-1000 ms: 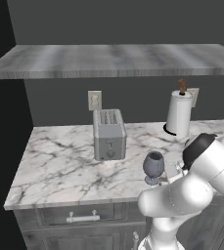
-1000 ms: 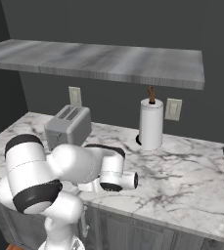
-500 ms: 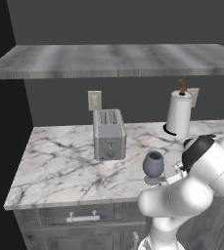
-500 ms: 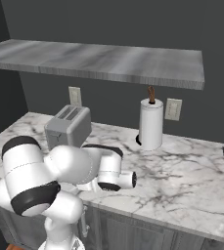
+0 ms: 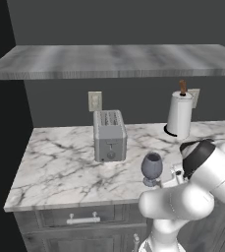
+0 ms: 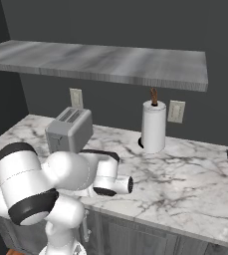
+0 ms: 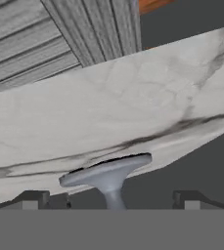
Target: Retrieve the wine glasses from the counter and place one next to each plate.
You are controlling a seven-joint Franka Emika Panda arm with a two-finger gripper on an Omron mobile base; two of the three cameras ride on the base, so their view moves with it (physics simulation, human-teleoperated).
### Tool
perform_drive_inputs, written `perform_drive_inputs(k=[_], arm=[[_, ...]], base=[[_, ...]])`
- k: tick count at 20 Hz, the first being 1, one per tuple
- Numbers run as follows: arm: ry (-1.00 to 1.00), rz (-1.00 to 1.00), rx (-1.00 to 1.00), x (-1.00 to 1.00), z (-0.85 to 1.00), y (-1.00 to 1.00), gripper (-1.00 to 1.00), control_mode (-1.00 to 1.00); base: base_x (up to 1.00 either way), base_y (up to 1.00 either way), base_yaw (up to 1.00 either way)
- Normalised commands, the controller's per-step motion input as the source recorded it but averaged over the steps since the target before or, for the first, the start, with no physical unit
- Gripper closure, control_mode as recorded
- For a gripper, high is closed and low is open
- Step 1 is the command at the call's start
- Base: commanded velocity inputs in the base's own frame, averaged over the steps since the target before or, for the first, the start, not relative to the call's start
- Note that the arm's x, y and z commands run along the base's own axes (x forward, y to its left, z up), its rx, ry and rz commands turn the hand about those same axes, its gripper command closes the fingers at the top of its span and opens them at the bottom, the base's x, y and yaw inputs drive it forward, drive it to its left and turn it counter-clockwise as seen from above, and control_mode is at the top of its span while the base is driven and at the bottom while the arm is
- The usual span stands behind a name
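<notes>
A smoky grey-blue wine glass (image 5: 152, 167) stands upright near the front edge of the white marble counter (image 5: 60, 157), just right of the toaster. In the hand view its round foot (image 7: 106, 171) and short stem lie close up against the counter (image 7: 108, 107). My gripper (image 7: 111, 202) is open, with one dark fingertip (image 7: 35, 200) on each side of the stem and not touching it. In the base views my bent white arm (image 5: 202, 172) sits right beside the glass. The plates are out of view.
A silver toaster (image 5: 109, 135) stands mid-counter and a paper towel roll (image 5: 179, 115) at the back right. A grey wall shelf (image 5: 114, 60) hangs above. Dark cabinets with a silver drawer handle (image 5: 84, 218) lie below the counter's front edge.
My arm has shifted slightly lower and closer to the glass. The glass has shifted slightly to the left, the toaster and paper towel roll have not moved, and the gripper stays open.
</notes>
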Motion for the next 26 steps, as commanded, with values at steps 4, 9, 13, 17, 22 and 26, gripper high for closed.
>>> perform_drive_inputs(k=[4, 9, 13, 17, 22, 26], arm=[[-0.03, 0.01, 0.00, 0.00, -0.20, 0.21, -1.00, -1.00], [0.00, 0.00, 0.00, 0.02, -0.15, 0.18, -1.00, -1.00], [0.00, 0.00, 0.00, 0.12, -0.08, 0.16, -1.00, -1.00], [0.00, 0.00, 0.00, 0.09, -0.04, 0.21, 1.00, -1.00], [0.00, 0.00, 0.00, 0.03, 0.00, 0.07, 1.00, -1.00], [-0.03, 0.01, 0.04, -0.06, 0.14, 0.00, 1.00, -1.00]], base=[[0.00, 0.00, 0.00], [0.00, 0.00, 0.00], [0.00, 0.00, 0.00], [0.00, 0.00, 0.00], [0.00, 0.00, 0.00], [0.00, 0.00, 0.00]])
